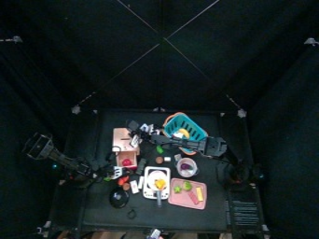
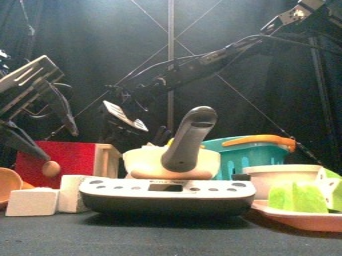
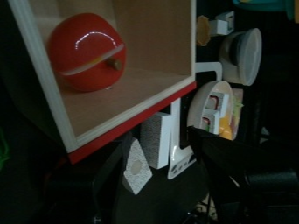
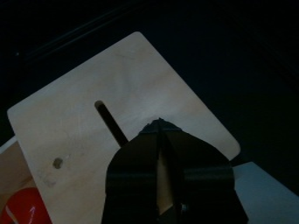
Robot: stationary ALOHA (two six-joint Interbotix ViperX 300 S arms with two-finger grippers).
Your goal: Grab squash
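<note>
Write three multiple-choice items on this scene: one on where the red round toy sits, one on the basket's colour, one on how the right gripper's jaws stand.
1. Where is the red round toy?
A. In the basket
B. Inside the wooden box
C. Between the right gripper's jaws

2. What colour is the basket's body?
A. Teal
B. Purple
C. White

3. How do the right gripper's jaws stand?
A. Spread wide
B. Drawn together, holding nothing
C. Clamped on the red toy

Answers:
1. B: the left wrist view shows the red round toy resting within the walls of the wooden box.
2. A: in the front view the basket is teal, with an orange handle.
3. B: the right gripper shows its tips meeting over a pale panel.
</note>
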